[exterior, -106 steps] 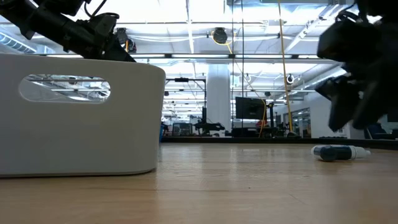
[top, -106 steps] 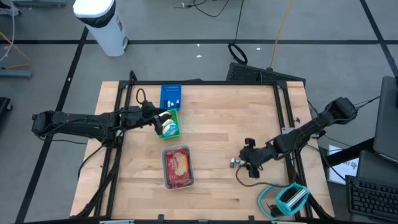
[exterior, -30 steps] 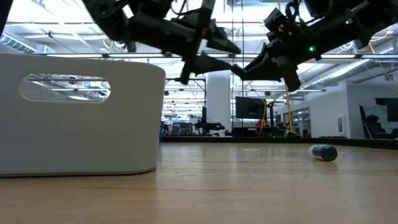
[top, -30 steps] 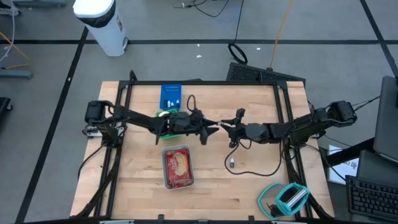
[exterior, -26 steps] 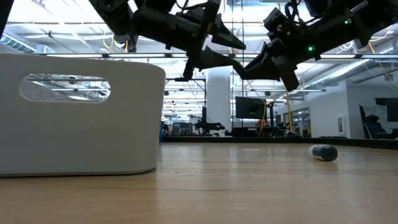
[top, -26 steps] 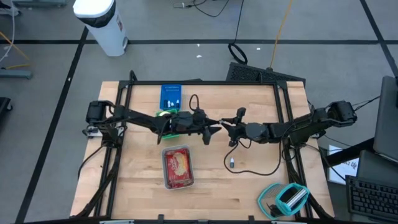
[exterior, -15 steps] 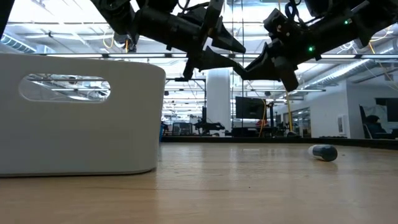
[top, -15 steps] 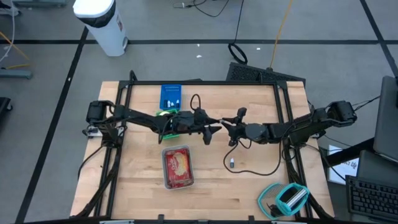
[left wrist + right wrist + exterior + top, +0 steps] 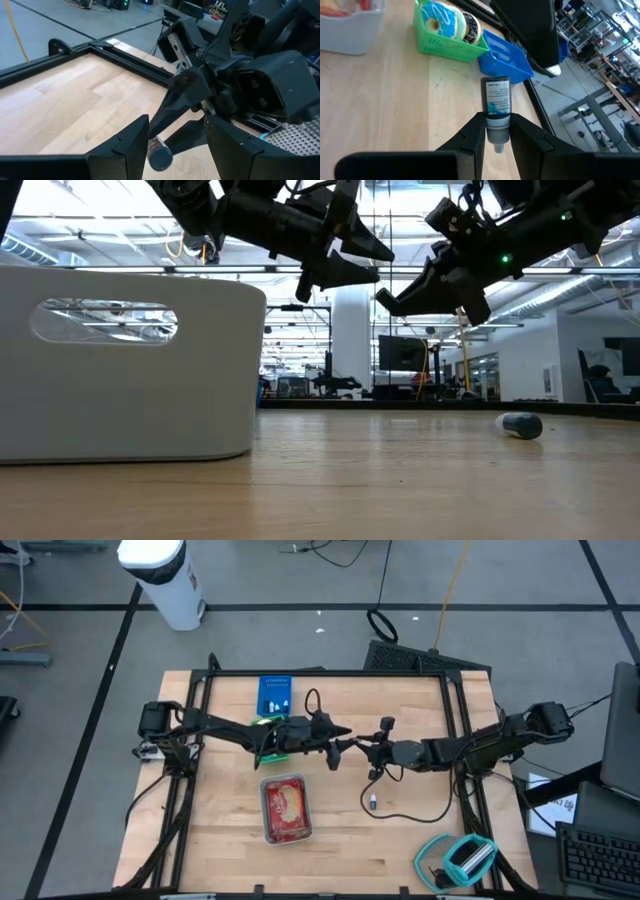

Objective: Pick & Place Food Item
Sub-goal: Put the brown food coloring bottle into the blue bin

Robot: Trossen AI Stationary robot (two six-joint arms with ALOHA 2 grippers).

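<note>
My right gripper (image 9: 496, 117) is shut on a small dark bottle with a white-and-blue label (image 9: 496, 100), high above the table's middle. My left gripper (image 9: 177, 121) faces it tip to tip, open, and the bottle's free end (image 9: 159, 154) stands between its fingers. In the high view the two grippers meet at mid-table, left (image 9: 338, 739) and right (image 9: 353, 747). The green basket of doughnuts (image 9: 451, 27) sits on the table under my left arm. My left gripper: the bottle's free end lies close beside one finger (image 9: 132, 142); whether they touch I cannot tell. My right gripper pinches the bottle at its grey cap end (image 9: 496, 131) between its two fingers. The fingers come roughly level from the table's right and lie along the bottle. The bottle sticks out past the fingertips toward my left gripper, lifted clear of the table.
A blue basket (image 9: 274, 695) stands at the far edge behind the green one. A white tray of red food (image 9: 286, 808) sits near the middle front. A small dark cylinder (image 9: 372, 802) and a cable (image 9: 410, 812) lie right of it. A teal object (image 9: 460, 860) is at the near right corner.
My left gripper has risen a little beside the right gripper's tip. Both grippers stay fingertip to fingertip above the table's middle, and the bottle stays in the right gripper.
</note>
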